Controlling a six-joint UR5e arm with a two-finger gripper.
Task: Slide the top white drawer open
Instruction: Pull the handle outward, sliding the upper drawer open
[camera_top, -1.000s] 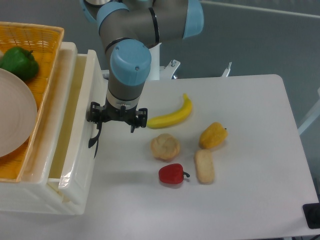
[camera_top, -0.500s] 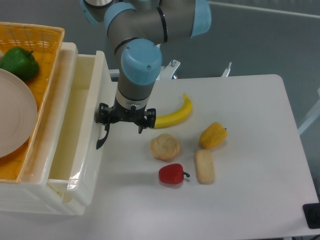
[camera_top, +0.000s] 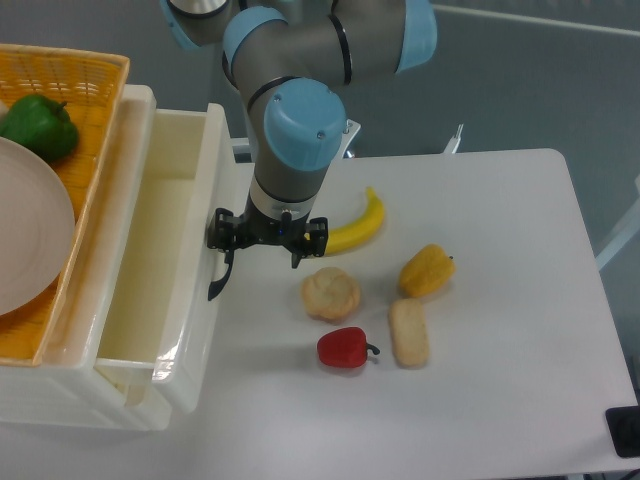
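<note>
- Top white drawer (camera_top: 160, 260) is sticking out a long way from the cabinet on the left side of the table (camera_top: 500, 400), and its inside is showing.
- Its curved black handle (camera_top: 222, 280) is sitting on the drawer's front.
- The gripper (camera_top: 226, 250) is hanging right at the handle, with the blue and grey arm (camera_top: 295, 130) above it; I cannot tell if its fingers are spread or pinching.
- An orange basket (camera_top: 70, 80) is sitting on top of the cabinet, holding a green pepper (camera_top: 38, 125) and a plate (camera_top: 30, 240).
- A banana (camera_top: 358, 225), a bun (camera_top: 331, 293), a red pepper (camera_top: 345, 348), a yellow pepper (camera_top: 426, 271) and a bread piece (camera_top: 408, 331) are lying on the table.
</note>
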